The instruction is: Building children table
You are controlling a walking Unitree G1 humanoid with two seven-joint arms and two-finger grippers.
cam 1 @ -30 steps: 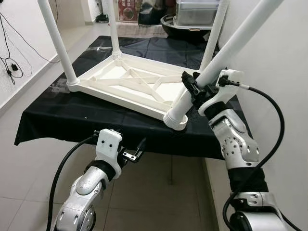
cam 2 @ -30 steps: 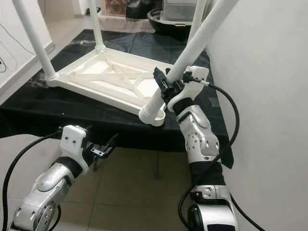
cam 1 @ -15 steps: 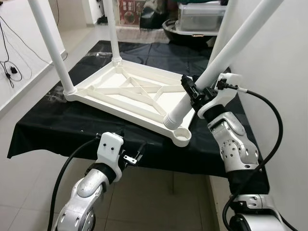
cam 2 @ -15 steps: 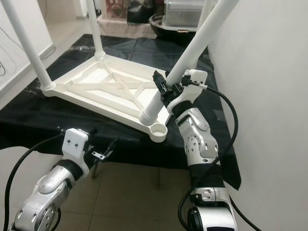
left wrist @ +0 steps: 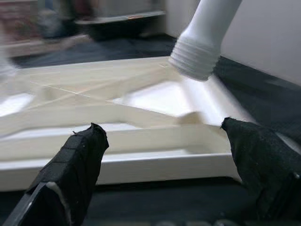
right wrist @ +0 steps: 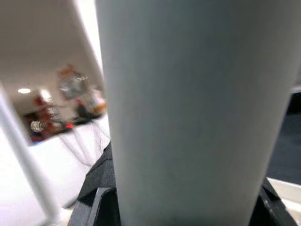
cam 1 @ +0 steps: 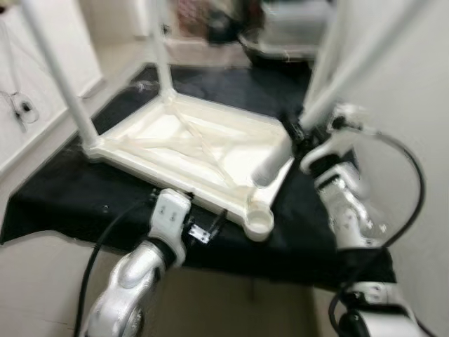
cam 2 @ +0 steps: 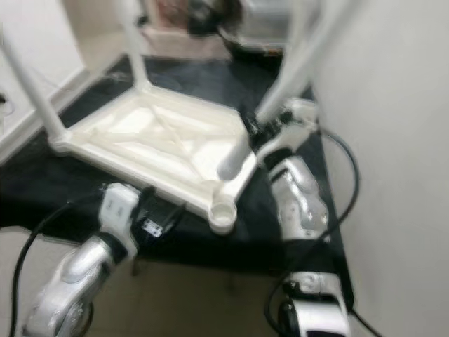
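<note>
the white table leg (cam 1: 330,84) has moved away from its corner socket (cam 1: 258,223). a second ago its threaded end hung over that socket; half a second ago it hung just above and behind it; now it is lifted clear and slanted, its threaded end (left wrist: 196,59) floating over the inner side of the frame, apart from the socket. the head views have also shifted and gone blurry, so the camera has moved too, and part of the apparent change is only that.

the right tool (cam 1: 298,132) stays clenched around the leg a little above its lower end; the right wrist view has the tube pressed between the black fingers (right wrist: 96,183). the left tool (cam 1: 209,230) hangs released, fingers (left wrist: 75,162) spread, just before the near edge of the upturned white table top (cam 1: 168,144), which lies on the black-clothed surface (cam 1: 63,196). three other legs stand upright in their corners, e.g. the near-left one (cam 1: 56,77).

my reading: the fourth leg is not seated yet. the attempt looks to have missed or been withdrawn, so the thread needs lining up over the open socket again, nearer vertical, before turning. the spread left tool seems placed to steady the frame edge.
</note>
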